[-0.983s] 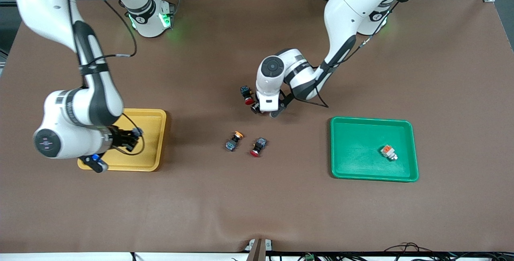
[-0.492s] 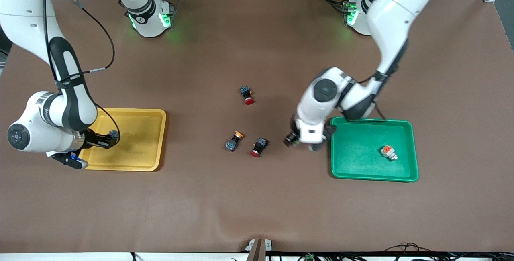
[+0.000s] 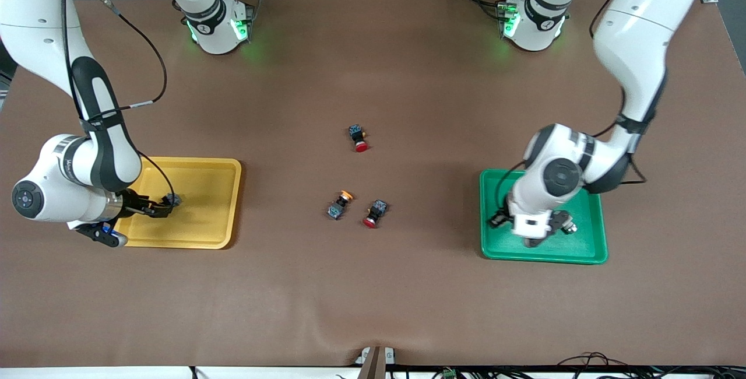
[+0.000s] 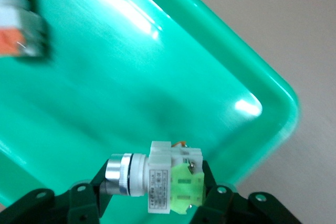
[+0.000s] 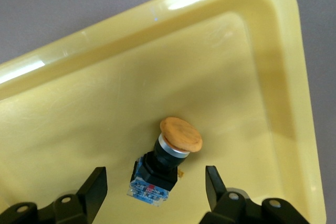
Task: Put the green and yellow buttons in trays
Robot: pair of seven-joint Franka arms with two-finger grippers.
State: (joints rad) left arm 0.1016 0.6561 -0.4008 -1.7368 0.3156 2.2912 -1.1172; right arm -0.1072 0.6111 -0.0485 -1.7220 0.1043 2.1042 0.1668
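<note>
My left gripper (image 3: 533, 233) hangs over the green tray (image 3: 539, 174) and is shut on a pale grey button with a green block (image 4: 170, 183). A grey button with an orange block (image 4: 18, 30) lies in that tray (image 4: 131, 77), mostly hidden by the wrist in the front view. My right gripper (image 3: 165, 203) is open, low over the yellow tray (image 3: 204, 221). A dark button with an orange-yellow cap (image 5: 165, 158) lies on the tray floor (image 5: 236, 51) between its spread fingers. Another orange-capped button (image 3: 340, 204) lies mid-table.
Two dark switches with red caps lie on the brown mat: one (image 3: 373, 214) beside the orange-capped button, one (image 3: 357, 137) farther from the front camera. The trays sit at either end of the table's middle band.
My left arm has swung from mid-table to over the green tray, carrying the green-block button. My right gripper has shifted a little over the yellow tray, and the orange-capped button now lies there.
</note>
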